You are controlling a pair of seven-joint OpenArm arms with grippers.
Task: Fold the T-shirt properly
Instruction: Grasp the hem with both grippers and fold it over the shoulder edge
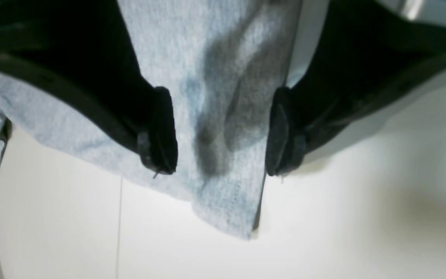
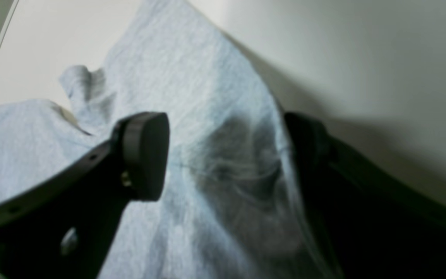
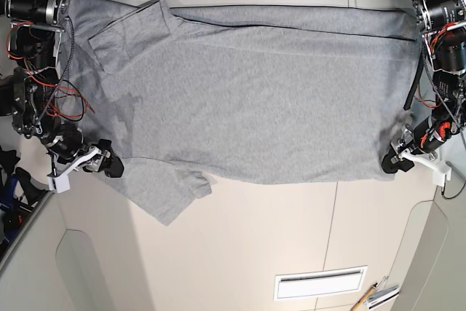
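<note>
Fingers wide apart on both grippers, grey cloth lying between them.
Left gripper [image 1: 221, 131] and right gripper [image 2: 227, 155] straddle T-shirt [image 3: 247, 100] edge; next they probably must close.

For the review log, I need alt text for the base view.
A grey T-shirt lies spread flat across a pale table, plain side up. The right gripper meets its left edge by a sleeve and the left gripper its right corner.

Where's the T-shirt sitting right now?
In the base view the T-shirt lies spread flat across the far half of the table, with the right gripper at its left edge and the left gripper at its right corner.
</note>
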